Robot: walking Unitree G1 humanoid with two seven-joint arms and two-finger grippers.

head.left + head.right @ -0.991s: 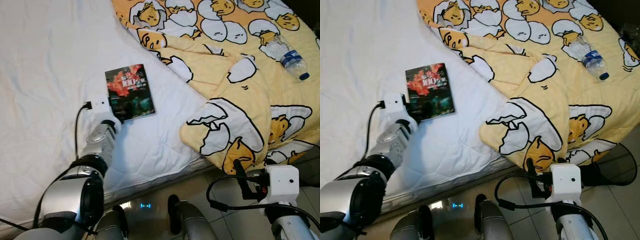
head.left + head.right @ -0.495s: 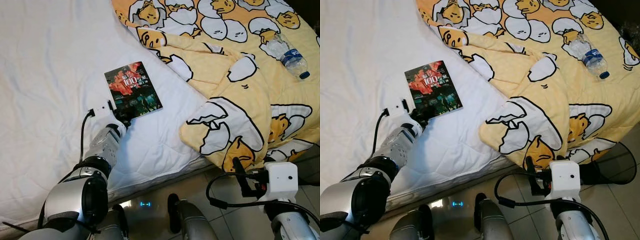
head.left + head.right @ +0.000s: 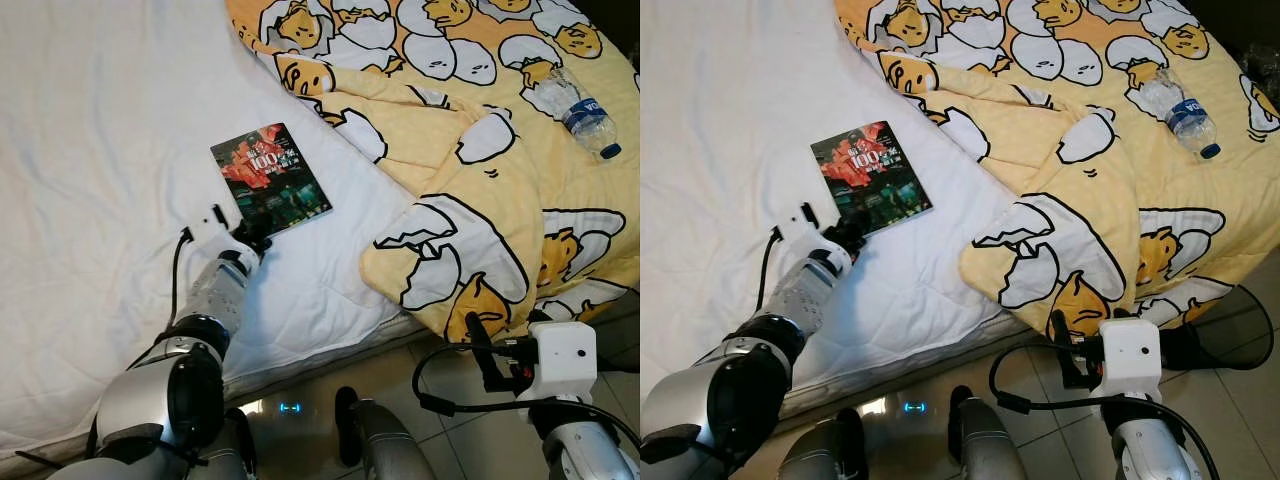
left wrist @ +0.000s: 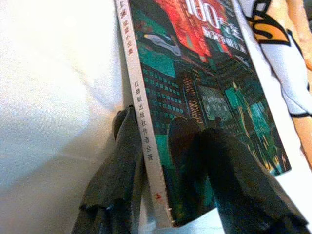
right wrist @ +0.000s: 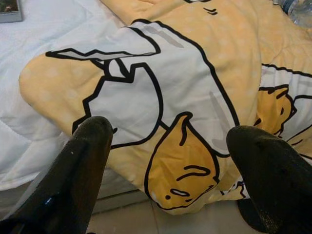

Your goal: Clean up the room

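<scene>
Gripping the book (image 3: pixel 271 179) by its near corner on the white bed (image 3: pixel 90 150), the left gripper (image 3: pixel 252 240) has turned it, so a lift looks near. Left wrist view: fingers (image 4: pixel 117 170) clamp spine and cover. Right wrist view: the right gripper (image 5: pixel 170 161) hangs spread, empty, before the quilt (image 5: pixel 234 63).

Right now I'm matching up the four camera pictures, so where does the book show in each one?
Left eye view: book on the white sheet, left claw at its near corner.
Right eye view: book, same spot.
Left wrist view: book close up, gripped at the spine corner.
Right wrist view: a corner at the picture's edge.
Shared landmark: yellow egg-print blanket.
</scene>
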